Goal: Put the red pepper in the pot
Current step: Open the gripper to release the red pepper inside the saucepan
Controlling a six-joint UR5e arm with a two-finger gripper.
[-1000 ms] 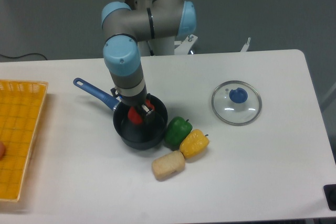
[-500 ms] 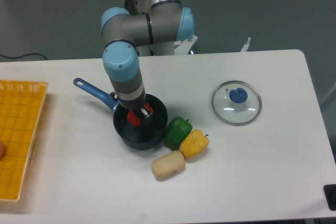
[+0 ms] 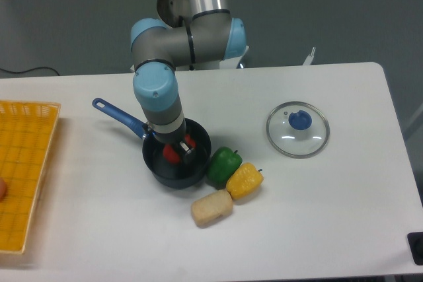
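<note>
Red pepper: small, glossy, held by the gripper and being lowered into the pot; only patches of red show, since the gripper stands directly over it. Stem not visible.

Pot: round, dark, upright on the table, left of centre. Its blue handle runs up and to the left; the end nearest the pot is visible just left of the arm's wrist. The far rim is partly covered by the gripper.

Gripper: lowered into the pot's mouth, fingers at either side of the red pepper. The fingertips are small and dark against the dark interior; they clamp the pepper.

Arm: grey tube segments with pale blue joint caps, rising behind the pot; the upper part is cut off by the top edge.

Green pepper: just right of the pot, touching or nearly touching its wall.

Yellow pepper: pressed against the green pepper's lower right side.

Pale beige block: rounded, bread-like, below the yellow pepper and touching it; what it represents is unclear.

Glass lid: round, metal-rimmed, blue knob at centre, flat on the table, well apart to the right.

Yellow mesh tray: far left, cut off by the edge. A small reddish object at its left border is mostly out of view.

Surface: white tabletop with rounded corners. A dark object sits at the lower right edge, cropped.

Room: plain grey-blue backdrop; a dark cable trails behind the table at left.
</note>
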